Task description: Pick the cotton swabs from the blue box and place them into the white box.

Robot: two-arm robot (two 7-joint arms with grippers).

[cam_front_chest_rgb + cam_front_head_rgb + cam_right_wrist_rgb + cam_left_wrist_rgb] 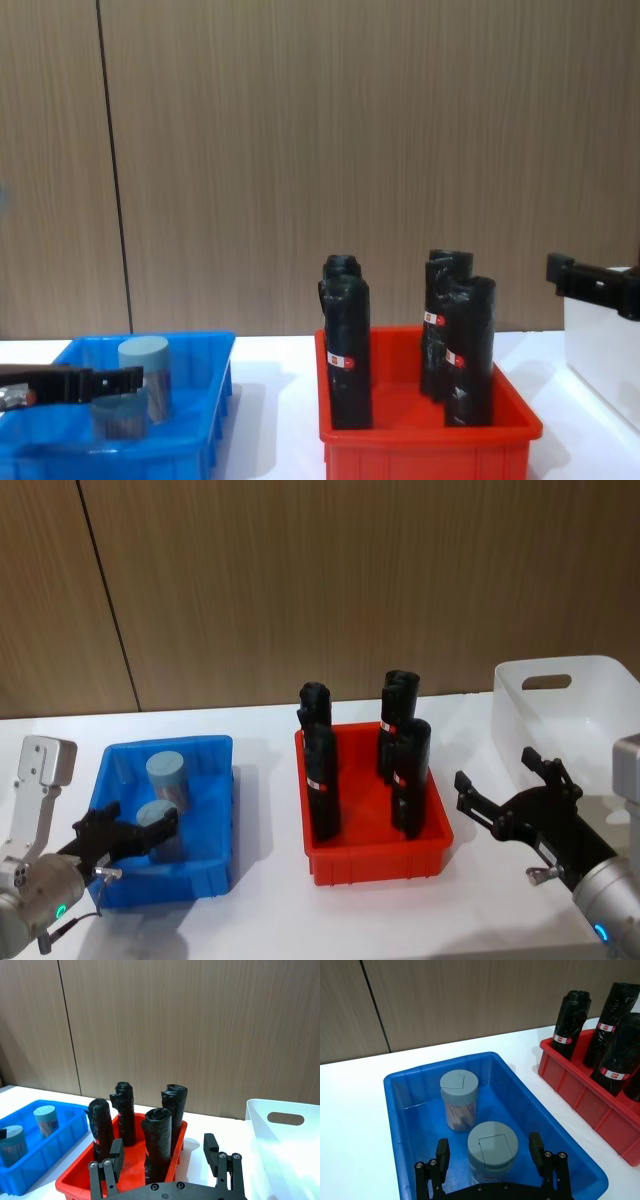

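Observation:
Two cotton swabs jars stand in the blue box (215,748) at the table's left: a far one (168,777) and a near one (153,823). My left gripper (130,836) is down inside the box, open. Its fingers (442,1154) stand on either side of the near jar (492,1147), with a gap on both sides. The far jar (459,1093) stands free behind it. My right gripper (497,770) hovers open with nothing in it, between the red bin and the white box (600,710) at the far right.
A red bin (380,862) holding four upright black rolls (320,770) with red labels sits in the middle, between the two boxes. A wooden wall closes off the back of the white table (270,910).

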